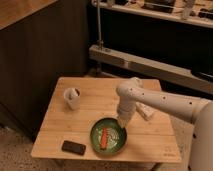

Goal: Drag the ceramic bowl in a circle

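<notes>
The ceramic bowl [108, 139] is a round, shallow, glossy green dish with a darker rim. It sits near the front edge of the small wooden table [90, 100], right of centre. An orange-red oblong object [104, 137] lies inside it. My gripper [121, 125] reaches down from the white arm [150, 100] and meets the bowl at its far right rim.
A small white mug [73, 97] stands at the table's left. A black phone [73, 147] lies at the front left. A whitish object [145, 111] lies on the table behind the arm. Dark cabinets stand left; a metal shelf rail runs behind.
</notes>
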Tool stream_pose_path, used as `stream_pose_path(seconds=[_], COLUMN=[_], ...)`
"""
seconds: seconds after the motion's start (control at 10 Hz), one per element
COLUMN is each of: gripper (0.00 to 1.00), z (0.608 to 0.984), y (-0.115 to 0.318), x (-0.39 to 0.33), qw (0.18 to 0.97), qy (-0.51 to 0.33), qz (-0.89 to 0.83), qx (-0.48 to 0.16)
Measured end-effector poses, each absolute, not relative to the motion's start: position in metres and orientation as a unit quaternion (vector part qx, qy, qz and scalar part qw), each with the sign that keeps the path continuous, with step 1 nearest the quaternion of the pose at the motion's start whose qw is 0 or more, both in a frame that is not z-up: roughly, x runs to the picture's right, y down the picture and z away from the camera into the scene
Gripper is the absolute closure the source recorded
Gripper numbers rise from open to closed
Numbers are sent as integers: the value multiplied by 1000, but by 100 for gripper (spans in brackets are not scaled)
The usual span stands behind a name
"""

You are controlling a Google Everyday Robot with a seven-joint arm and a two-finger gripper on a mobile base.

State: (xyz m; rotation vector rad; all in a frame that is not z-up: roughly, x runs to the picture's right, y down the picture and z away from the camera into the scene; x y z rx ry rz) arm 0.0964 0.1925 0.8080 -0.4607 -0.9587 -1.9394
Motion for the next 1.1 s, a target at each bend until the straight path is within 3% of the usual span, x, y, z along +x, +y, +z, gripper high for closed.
stream_pose_path(seconds=[0.5, 1.1], gripper=[85, 85], z=[840, 871], y=[148, 120], x=[67, 120], qw=[438, 472], qy=[-387, -389], qz=[-792, -772], qx=[-178, -175])
